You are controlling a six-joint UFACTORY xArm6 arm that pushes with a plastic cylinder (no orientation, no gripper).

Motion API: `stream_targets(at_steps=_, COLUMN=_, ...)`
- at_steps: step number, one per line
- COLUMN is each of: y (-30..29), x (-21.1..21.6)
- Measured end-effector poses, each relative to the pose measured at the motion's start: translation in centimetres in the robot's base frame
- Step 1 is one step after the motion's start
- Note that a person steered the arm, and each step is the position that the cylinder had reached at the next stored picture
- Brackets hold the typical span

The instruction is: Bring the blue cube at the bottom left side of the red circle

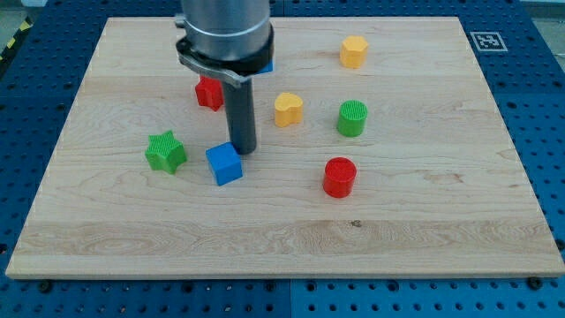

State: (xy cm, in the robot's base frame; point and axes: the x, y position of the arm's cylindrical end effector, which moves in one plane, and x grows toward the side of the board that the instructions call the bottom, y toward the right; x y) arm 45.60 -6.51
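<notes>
Because the blue cube (224, 163) sat just below and to the view's left of my tip (244, 150), touching or nearly so, any push rightward risked a glancing contact. The red circle (339, 177) stood well to the tip's right and slightly lower. An off-centre shove could have spun the cube away toward the green star (165, 151), on the tip's left. A red block (208, 92) and yellow heart (288, 109) lay above. The rod has no jaws; it held nothing, only abutting the cube.
</notes>
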Motion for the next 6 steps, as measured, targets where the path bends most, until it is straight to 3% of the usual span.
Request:
stream_targets(at_steps=1, y=-4.0, x=-0.8)
stream_targets(at_steps=2, y=-4.7, x=2.0)
stream_targets(at_steps=6, y=4.6, x=9.8)
